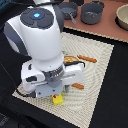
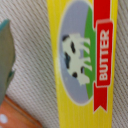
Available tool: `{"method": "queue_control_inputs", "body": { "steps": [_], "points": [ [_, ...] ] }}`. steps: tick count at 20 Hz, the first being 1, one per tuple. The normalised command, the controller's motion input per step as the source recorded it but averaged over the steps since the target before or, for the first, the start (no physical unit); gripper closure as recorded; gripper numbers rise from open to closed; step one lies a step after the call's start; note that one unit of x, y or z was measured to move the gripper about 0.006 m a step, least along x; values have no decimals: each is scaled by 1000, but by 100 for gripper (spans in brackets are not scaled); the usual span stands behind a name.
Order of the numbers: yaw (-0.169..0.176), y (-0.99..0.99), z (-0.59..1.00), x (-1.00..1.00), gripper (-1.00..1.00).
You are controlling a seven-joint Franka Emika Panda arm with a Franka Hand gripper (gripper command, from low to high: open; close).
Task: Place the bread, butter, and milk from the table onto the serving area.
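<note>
While the arm stooped low, the butter (image 1: 58,99) was seen at lower centre of the exterior frame, under the gripper (image 1: 56,93), over the serving area (image 1: 95,80). The jaws were open. Butter placement was judged in hand; retreat would be called for next.

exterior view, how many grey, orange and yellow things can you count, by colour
grey pots: 2
orange utensil handles: 2
yellow butter box: 1
total: 5
</note>
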Motion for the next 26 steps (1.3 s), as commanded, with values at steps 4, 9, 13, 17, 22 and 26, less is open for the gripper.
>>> {"method": "queue_control_inputs", "body": {
  "steps": [4,9,13,17,22,26],
  "points": [
    [0,167,1000,-142,-100],
    [4,448,990,-472,-100],
    [29,621,570,-706,-100],
    [37,538,94,-711,-100],
    [32,477,-20,-665,-100],
    [32,441,-3,-628,-100]
  ]
}}
